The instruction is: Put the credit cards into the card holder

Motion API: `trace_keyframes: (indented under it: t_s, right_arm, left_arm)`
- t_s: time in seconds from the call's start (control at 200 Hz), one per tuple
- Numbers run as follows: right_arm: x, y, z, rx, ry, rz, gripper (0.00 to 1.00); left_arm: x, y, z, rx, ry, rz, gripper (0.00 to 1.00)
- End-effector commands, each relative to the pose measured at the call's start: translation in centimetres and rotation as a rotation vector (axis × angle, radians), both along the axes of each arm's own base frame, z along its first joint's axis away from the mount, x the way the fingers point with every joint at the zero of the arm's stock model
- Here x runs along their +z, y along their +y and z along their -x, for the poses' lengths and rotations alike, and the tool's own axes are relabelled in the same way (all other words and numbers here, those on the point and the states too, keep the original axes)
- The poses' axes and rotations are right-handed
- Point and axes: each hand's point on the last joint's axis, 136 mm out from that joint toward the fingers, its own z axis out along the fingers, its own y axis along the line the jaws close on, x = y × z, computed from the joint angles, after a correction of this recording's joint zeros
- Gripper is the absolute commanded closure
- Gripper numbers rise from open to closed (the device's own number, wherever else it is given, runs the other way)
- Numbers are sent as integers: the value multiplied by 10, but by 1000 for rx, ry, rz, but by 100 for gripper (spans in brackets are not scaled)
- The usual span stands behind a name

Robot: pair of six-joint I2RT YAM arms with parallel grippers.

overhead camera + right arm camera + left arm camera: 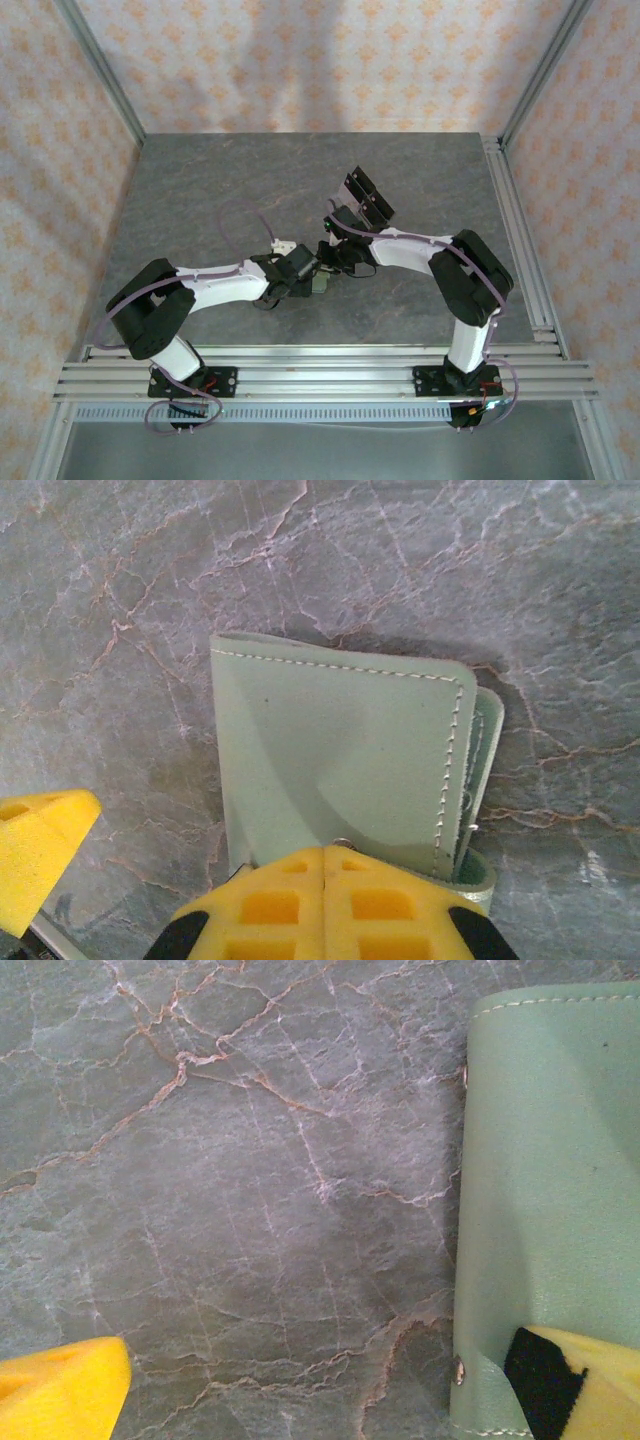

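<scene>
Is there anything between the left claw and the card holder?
Nothing visible does. The open left claw hangs over bare table, and one of its fingers lies over a corner of the card holder. The right claw is shut at its near edge.

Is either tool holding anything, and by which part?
Right tool pinches the card holder by the flap's near edge; left tool, open, holds nothing.
</scene>
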Motion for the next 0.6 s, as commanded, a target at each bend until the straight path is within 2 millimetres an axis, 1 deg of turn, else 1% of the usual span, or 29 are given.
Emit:
trace_keyframes:
  t_s: [0.0,0.165,0.355,0.595]
  right_arm:
    - [3,-1,-13,-18,-41,7,100]
    - [7,-4,-17,-33,-51,1,100]
    - [13,-1,-19,-34,-55,-16,100]
    - [8,6,-19,-21,-38,-26,100]
  left_arm:
    - [-13,4,9,-1,31,-21,0]
    - [-13,4,9,0,31,-23,0]
    - [-12,3,9,-1,30,-20,0]
    - [-12,4,9,-3,33,-22,0]
